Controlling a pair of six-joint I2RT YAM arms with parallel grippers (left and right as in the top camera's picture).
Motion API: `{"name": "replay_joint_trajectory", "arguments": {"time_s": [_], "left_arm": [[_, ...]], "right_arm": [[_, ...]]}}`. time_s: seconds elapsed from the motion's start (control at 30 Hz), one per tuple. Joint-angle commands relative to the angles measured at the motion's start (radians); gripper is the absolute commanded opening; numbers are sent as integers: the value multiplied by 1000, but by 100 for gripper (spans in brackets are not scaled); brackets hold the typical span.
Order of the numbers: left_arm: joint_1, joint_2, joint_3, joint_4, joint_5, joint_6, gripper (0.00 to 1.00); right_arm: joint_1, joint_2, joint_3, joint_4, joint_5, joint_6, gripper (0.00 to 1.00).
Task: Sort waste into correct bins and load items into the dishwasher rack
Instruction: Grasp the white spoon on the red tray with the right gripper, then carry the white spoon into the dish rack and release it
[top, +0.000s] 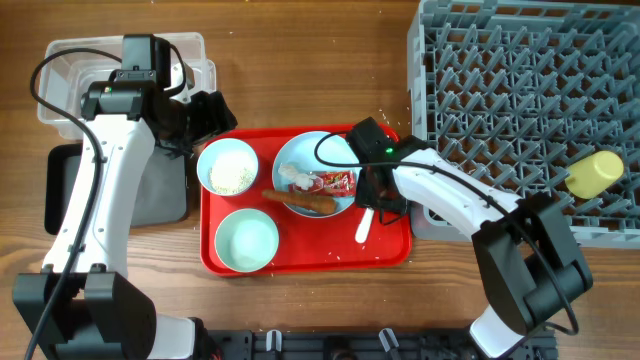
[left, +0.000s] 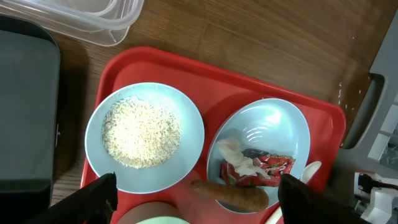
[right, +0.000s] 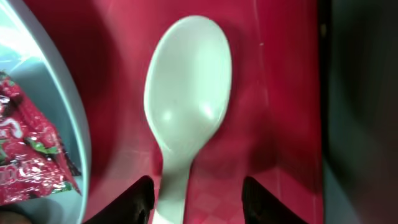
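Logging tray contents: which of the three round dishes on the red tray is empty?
The pale green bowl: the pale blue bowl holds rice, the light-blue plate a red wrapper.

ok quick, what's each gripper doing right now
Left gripper: open, holding nothing.
Right gripper: open, straddling the handle of the white spoon, not closed on it.

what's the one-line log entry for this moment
right fingers: open, either side of spoon handle | left fingers: open above rice bowl | cup: on rack
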Motion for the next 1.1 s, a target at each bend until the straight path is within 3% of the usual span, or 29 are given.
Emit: {"name": "replay_joint_trajectory", "arguments": {"time_s": [0.0,0.27,0.9,1.07], "left_arm": [[2,-19,6,-1,-6,12,82],[2,-19,6,-1,-6,12,82],[2,-19,6,-1,-6,12,82],[2,-19,6,-1,-6,13,82]], "right_arm": [[2,15,-45,10,32,10,47],[2,15,-77,42,27,10,41],[2,14,-74,101,0,-68,5],[2,-31,-72,101,1,-71,4]]}}
